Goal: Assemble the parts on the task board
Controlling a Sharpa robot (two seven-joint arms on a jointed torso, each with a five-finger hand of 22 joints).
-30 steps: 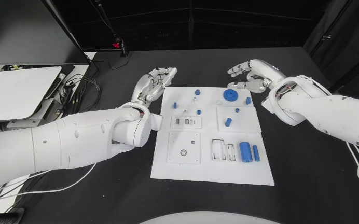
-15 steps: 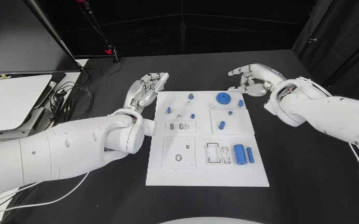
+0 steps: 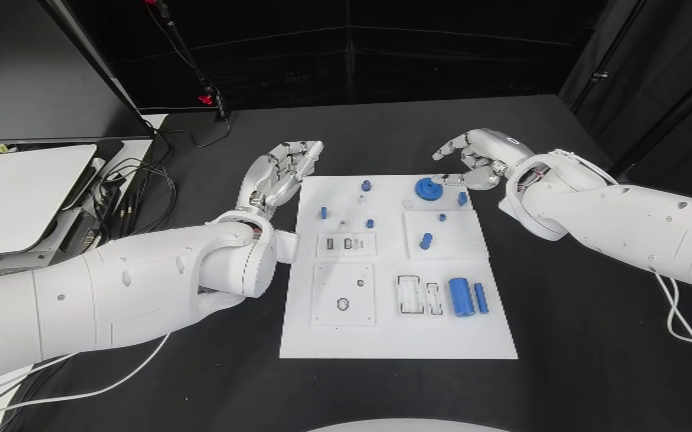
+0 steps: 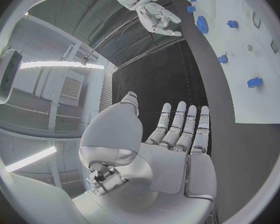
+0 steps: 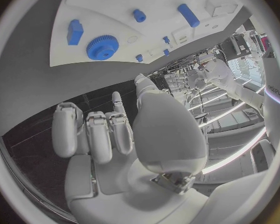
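Head view, white board (image 3: 397, 337) at frame centre with blue parts (image 3: 462, 296) and gear (image 3: 428, 189), left hand (image 3: 280, 172) released at its upper-left edge, right hand (image 3: 473, 157) empty, fingers loosely curled, upper right, bare table (image 3: 606, 342) around.

A robotics lab: black curtains (image 3: 433, 22) ring a black table (image 3: 577, 352), with a monitor (image 3: 58, 62) and tangled cables (image 3: 137, 187) at left.

One white task board (image 3: 400, 337) carries one blue gear (image 3: 428, 189) and two blue cylinders (image 3: 462, 296) side by side.
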